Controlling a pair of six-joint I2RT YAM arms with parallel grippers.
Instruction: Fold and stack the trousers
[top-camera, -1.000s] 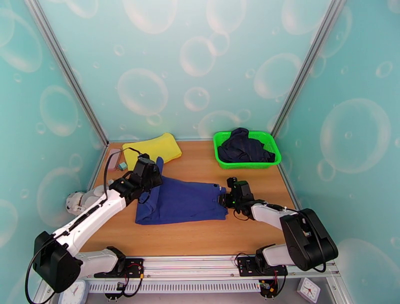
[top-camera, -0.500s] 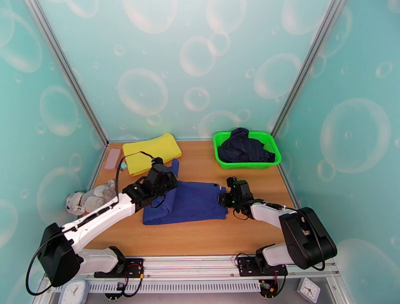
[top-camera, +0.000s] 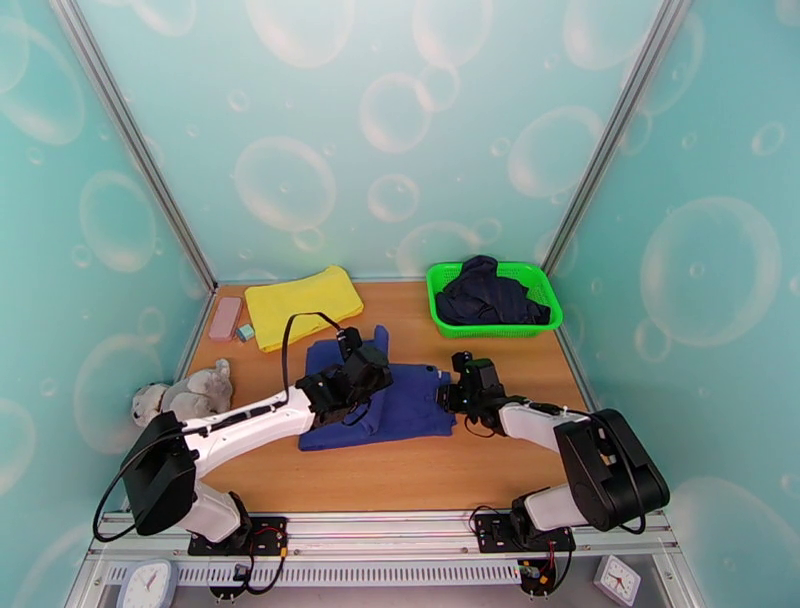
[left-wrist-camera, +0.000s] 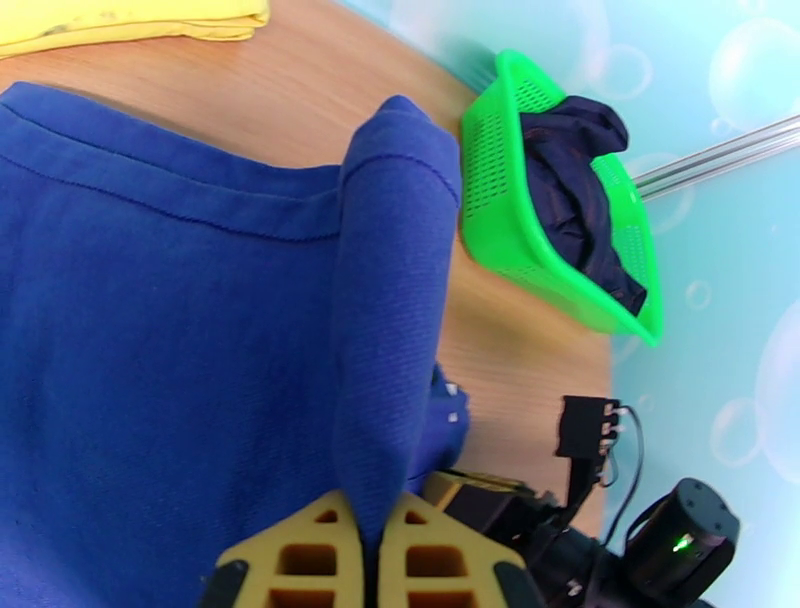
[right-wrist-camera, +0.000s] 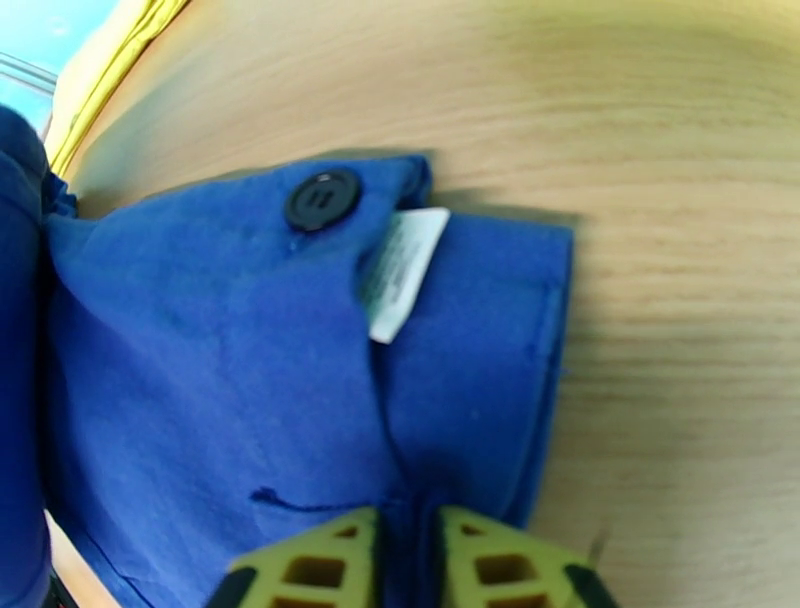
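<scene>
Top external view: trousers (top-camera: 410, 412) lie on the wooden table (top-camera: 420, 480), between both grippers. Left gripper (left-wrist-camera: 368, 545) pinches a raised leg fold; right gripper (right-wrist-camera: 408, 560) pinches the waistband edge. Cloth soft, royal-blue, finely woven; black button (right-wrist-camera: 322, 199), white label (right-wrist-camera: 400, 270).

From overhead I see the trousers (top-camera: 415, 408) as a plain royal-blue bundle lying in the middle of the table (top-camera: 400, 470), with the waist end to the right and the leg end doubled over on the left. My left gripper (left-wrist-camera: 370, 520) is clamped on a raised ridge of leg cloth that stands above the flat layer. My right gripper (right-wrist-camera: 408, 540) pinches the waistband edge, just beside a black button (right-wrist-camera: 322, 199) and a white label (right-wrist-camera: 400, 272).
</scene>
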